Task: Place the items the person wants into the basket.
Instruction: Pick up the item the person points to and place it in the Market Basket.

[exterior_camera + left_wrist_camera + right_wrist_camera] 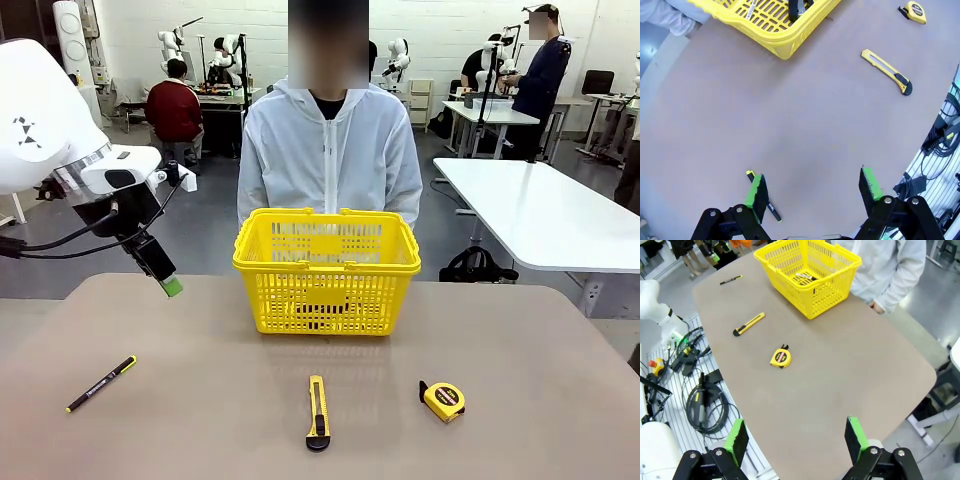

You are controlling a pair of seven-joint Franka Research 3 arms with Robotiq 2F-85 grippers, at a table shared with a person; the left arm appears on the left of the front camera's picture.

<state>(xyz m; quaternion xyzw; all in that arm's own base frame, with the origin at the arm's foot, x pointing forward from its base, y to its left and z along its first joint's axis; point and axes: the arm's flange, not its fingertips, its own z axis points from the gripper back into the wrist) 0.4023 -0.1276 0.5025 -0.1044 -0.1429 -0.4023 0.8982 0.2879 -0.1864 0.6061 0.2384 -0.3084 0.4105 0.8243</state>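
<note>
Bare tan table (200, 330), matte, rounded at the corners; beyond it a grey workshop floor, a white table (540, 215) off to the right, a black bag (477, 266) on the floor beside that. At the far middle, a yellow basket (327, 270), handles down on its rim, right in front of the person (330, 150) in the white jacket. Inside the basket, on its floor, what looks like the slim white marker (805, 276), and a separate black-and-grey thing; too small and too latticed-over to read further. On the near side, well apart in a row: black pen (101, 384) at left, utility knife (317, 412) in the middle, tape measure (443, 400) at right, on open tabletop away from the basket. Wide free surface between this row and the basket, and all round the tape measure. Left gripper (168, 282) hanging above the table's far left; in its wrist view, fingers spread wide with nothing between them, the pen partly hidden behind one green pad (757, 192). Right gripper (796, 435) high over the table's edge on the right, likewise spread and empty, cables (705, 405) on the slatted metal base beside the table. Person's hands hidden behind the basket in the front view
</note>
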